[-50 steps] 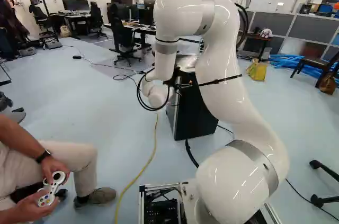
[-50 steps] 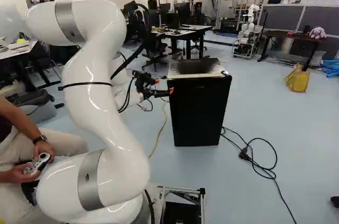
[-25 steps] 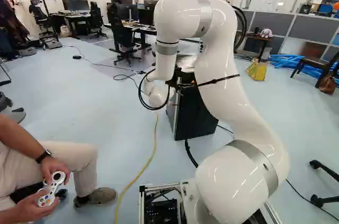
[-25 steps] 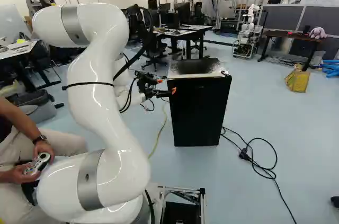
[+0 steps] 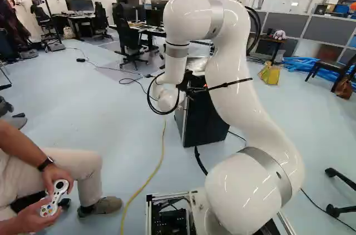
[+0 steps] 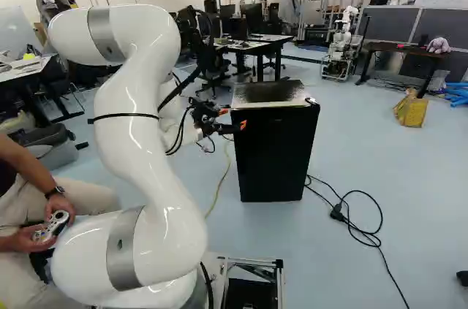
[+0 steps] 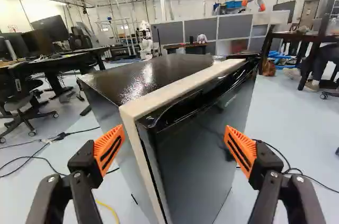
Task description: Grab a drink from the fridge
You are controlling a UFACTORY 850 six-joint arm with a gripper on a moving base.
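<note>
- Fridge (image 7: 148, 78) stood upright, just ahead
- Door (image 7: 196, 150) looked closed; opening it seemed current step
- Handle recess (image 7: 212, 96) ran along door top; wanted one finger hooked in, then slow outward pull
- Gripper (image 7: 174, 130) was released, empty, fingers wide; needed squaring to recess first
- Drink wasn't visible, presumably inside

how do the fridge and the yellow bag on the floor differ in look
The fridge is black, while the bag is yellow. The fridge is a straight-sided box with a flat top; the bag has an uneven, slumped outline. The fridge also looks bigger than the bag. Both rest on the floor.
</note>
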